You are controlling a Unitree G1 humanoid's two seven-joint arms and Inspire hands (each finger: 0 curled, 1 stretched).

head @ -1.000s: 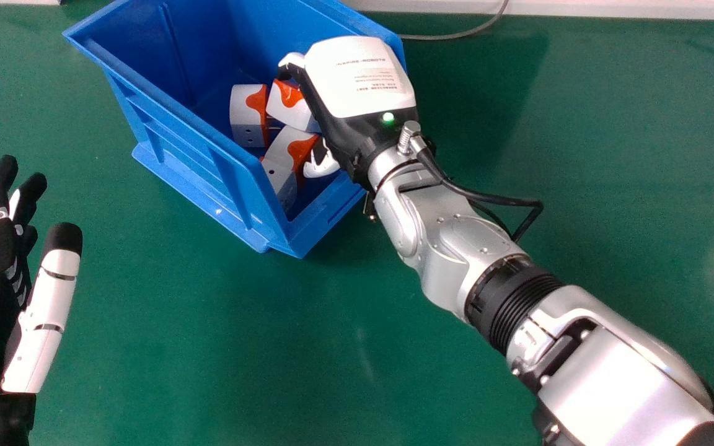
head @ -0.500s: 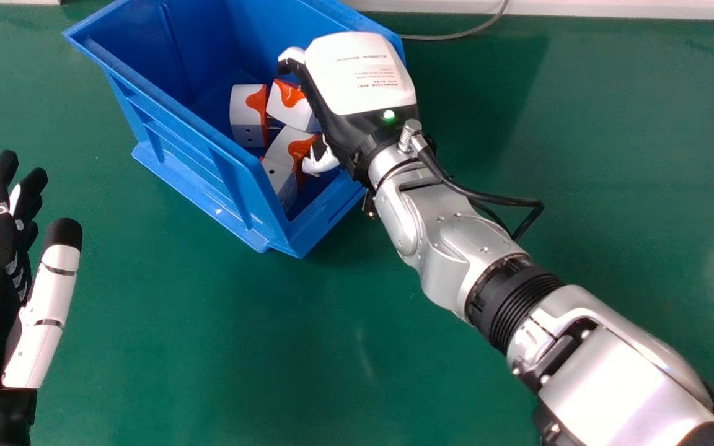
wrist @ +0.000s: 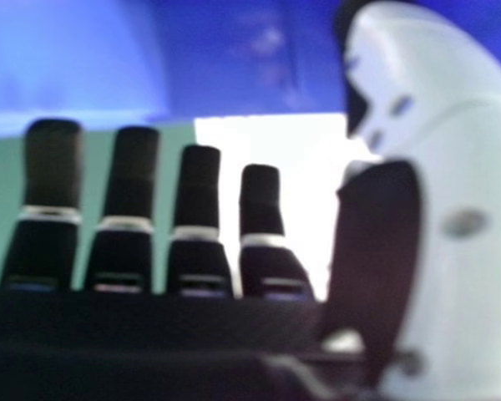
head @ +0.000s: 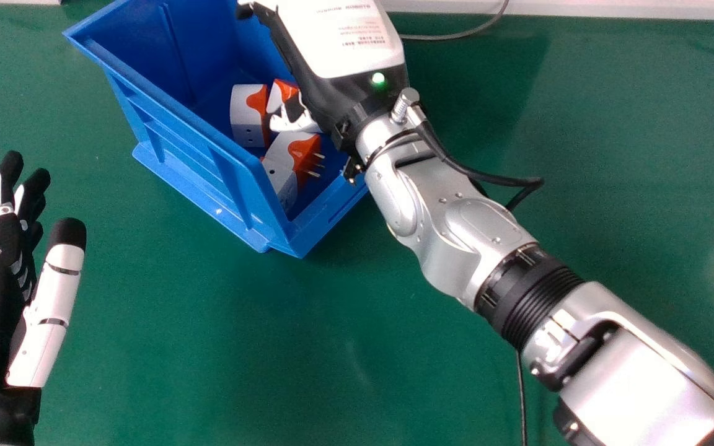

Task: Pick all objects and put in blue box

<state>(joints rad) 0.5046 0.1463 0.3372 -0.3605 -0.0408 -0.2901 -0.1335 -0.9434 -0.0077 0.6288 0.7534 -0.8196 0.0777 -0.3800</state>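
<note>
Spread beneath everything I see the green bench (head: 208, 347), and my silver right forearm (head: 630, 384) slants in over it from the lower right. The blue box (head: 177, 148) sits angled at the bench's far side. My right hand (head: 344, 37) is over the box, its back up; in the right hand view its fingers are straight, thumb apart, and I have nothing gripped. My left hand (head: 53, 303), at the view's left edge, is open and empty too.

Inside the box I count at least three white-and-orange plugs: one (head: 246, 118) on the left, one (head: 279, 93) beside it, partly behind my right thumb (head: 289, 122), and one (head: 292, 148) nearer me, metal prongs showing. A thin grey cable (head: 444, 38) lies behind.
</note>
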